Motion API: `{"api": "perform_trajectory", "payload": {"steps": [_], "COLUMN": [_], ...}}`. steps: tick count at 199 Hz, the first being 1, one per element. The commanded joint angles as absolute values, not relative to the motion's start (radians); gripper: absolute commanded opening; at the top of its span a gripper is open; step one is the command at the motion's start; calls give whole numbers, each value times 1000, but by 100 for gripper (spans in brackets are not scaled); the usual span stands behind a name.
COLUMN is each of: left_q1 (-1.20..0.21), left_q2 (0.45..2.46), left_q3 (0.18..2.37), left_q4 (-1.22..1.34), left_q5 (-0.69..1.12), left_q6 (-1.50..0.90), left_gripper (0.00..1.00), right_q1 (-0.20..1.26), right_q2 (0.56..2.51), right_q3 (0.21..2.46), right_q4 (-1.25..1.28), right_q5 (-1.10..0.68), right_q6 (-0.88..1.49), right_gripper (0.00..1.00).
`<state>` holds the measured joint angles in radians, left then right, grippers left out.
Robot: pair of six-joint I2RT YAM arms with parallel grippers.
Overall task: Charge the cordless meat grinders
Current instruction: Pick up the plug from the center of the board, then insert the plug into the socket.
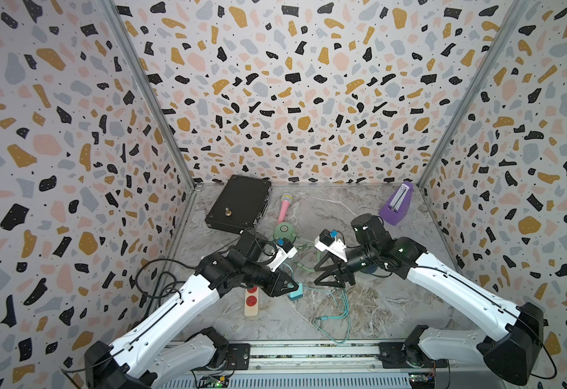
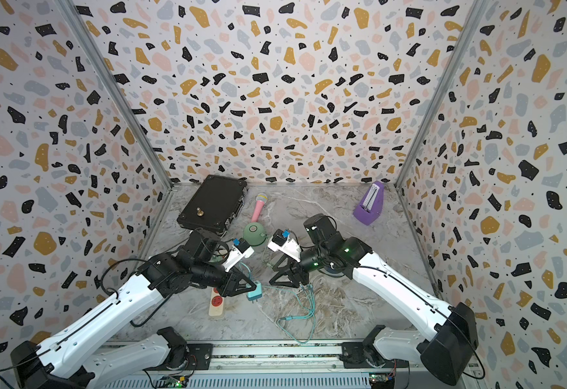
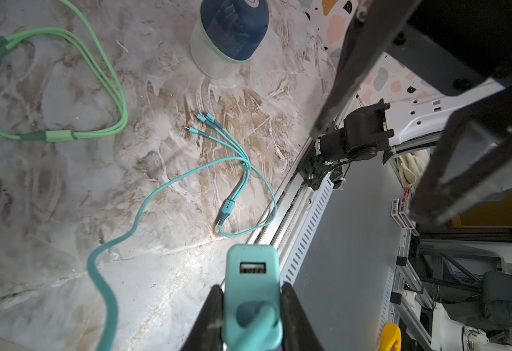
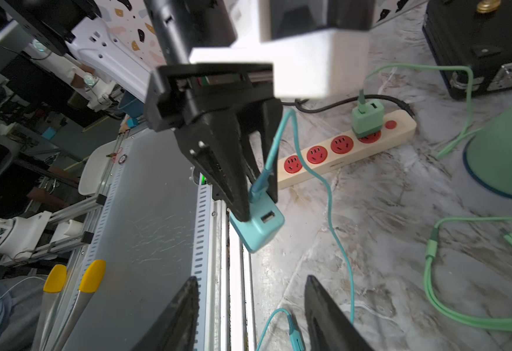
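The mint green grinder [image 1: 284, 232] [image 2: 254, 232] stands upright, silvery button up, near the middle of the marble worktop [image 1: 376, 313], a little toward its back edge and just in front of the pink microphone [image 1: 283, 208]. The navy blue grinder [image 3: 233, 30] sits right of centre; in both top views the right arm hides nearly all of it.

In front of the mint grinder, the left gripper [image 1: 292, 288] [image 3: 253, 291] clamps a teal adapter [image 1: 296, 293] [image 4: 260, 228] by its sides, holding it just beside the near end of the cream power strip [image 1: 251, 303] [image 4: 339, 149] and apart from its red sockets. A teal cable [image 3: 157, 194] is plugged into the adapter and loops across the worktop toward the front edge, ending in several small connectors.

The right gripper [image 1: 317, 277] [image 4: 248, 310] faces the left one from just beside it, jaws spread with nothing between them.

At the strip's far end a green adapter [image 4: 367, 118] sits in a socket, and its green cable [image 4: 449, 288] trails past the mint grinder. A black case [image 1: 238, 205] fills the back left corner and a purple metronome [image 1: 396, 205] stands near the back right corner.
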<state>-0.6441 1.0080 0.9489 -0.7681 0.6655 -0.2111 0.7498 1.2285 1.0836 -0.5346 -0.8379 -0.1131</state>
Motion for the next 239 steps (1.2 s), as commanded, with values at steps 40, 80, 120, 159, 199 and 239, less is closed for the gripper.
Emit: {"api": "perform_trajectory", "payload": {"steps": [40, 80, 120, 159, 199, 239], "left_q1": [-641, -641, -641, -641, -641, -635], "left_q2": [918, 895, 895, 890, 884, 884], "left_q3": [1023, 1037, 1062, 1076, 1097, 1114], "left_q4": [-857, -886, -941, -958, -1001, -1071], "left_q5": [788, 808, 805, 796, 746, 512], "left_q6": [-204, -208, -176, -164, -146, -144], "left_gripper": [0, 0, 0, 0, 0, 0], "right_q1": [747, 773, 847, 888, 884, 879], "right_q2": [1237, 1375, 1524, 1610, 1630, 1510], "right_q3": [924, 954, 1029, 1073, 1114, 1094], "right_q4": [-374, -245, -198, -147, -246, -308], "right_q5": [-726, -794, -801, -803, -688, -496], "right_q6": [-170, -163, -166, -129, -131, -96], "right_gripper": [58, 60, 61, 59, 12, 3]}}
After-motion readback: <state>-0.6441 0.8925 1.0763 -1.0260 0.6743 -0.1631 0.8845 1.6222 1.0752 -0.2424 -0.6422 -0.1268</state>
